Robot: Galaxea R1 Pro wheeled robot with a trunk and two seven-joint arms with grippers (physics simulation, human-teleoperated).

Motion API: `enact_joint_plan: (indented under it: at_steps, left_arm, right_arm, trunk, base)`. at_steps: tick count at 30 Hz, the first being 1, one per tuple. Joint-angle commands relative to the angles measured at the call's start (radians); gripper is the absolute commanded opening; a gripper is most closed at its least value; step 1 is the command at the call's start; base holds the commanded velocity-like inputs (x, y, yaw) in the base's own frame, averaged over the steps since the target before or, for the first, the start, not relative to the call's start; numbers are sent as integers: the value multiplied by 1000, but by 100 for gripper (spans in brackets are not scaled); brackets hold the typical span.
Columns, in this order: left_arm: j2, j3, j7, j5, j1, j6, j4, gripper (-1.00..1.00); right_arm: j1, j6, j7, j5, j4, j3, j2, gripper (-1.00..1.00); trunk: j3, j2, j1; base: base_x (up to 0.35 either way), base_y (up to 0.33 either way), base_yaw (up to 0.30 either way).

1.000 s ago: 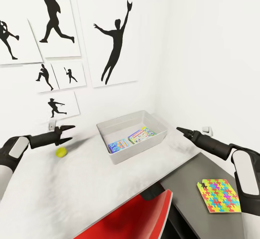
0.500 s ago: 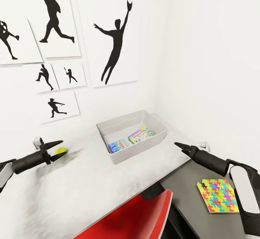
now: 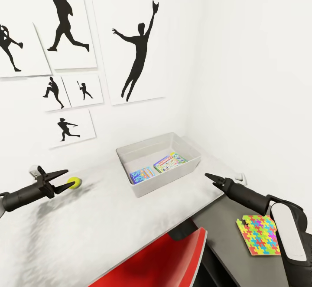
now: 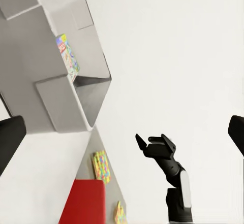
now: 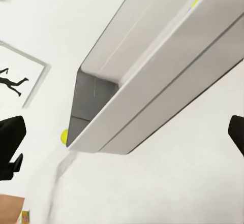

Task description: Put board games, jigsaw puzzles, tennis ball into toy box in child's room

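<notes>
Left pincer was spread right beside the tennis ball on the counter; grab step, I'd say. Next: straddle it, squeeze, carry to toy box.

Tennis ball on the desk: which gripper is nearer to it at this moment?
Left. The left gripper has its open fingertips right at the tennis ball, without closing on it. The right gripper is across the table, beyond the toy box.

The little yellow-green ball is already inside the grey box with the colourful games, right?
No. In the head view the tennis ball lies on the table, outside the toy box, at the open left gripper. The games are inside.
</notes>
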Motion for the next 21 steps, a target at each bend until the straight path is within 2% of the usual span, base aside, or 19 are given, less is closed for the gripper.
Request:
enact_joint_plan:
  at_steps: [1,9,12,18,21]
  left_arm:
    - [1,0,-4,1,0,7,-1,100]
    - [2,-1,-14,1,6,9,-10,100]
    - [1,-7,-14,1,7,10,-16,100]
    - [2,-68,-15,1,7,10,-29,100]
    - [2,-86,-15,1,7,10,-47,100]
  right_arm:
    - [-1,4,12,9,0,-3,0,100]
    - [0,4,54,11,4,-15,-2,100]
    - [1,3,63,12,5,-18,-1,100]
    - [7,2,69,12,5,-20,0,100]
    - [9,2,72,11,4,-21,0,100]
  trunk:
    - [-1,-1,0]
    - [0,-1,0]
    - [11,20,-11]
    - [33,62,-34]
    - [46,83,-46]
  base:
    - [0,0,0]
    - [0,0,0]
    - [0,0,0]
    - [0,0,0]
    - [0,0,0]
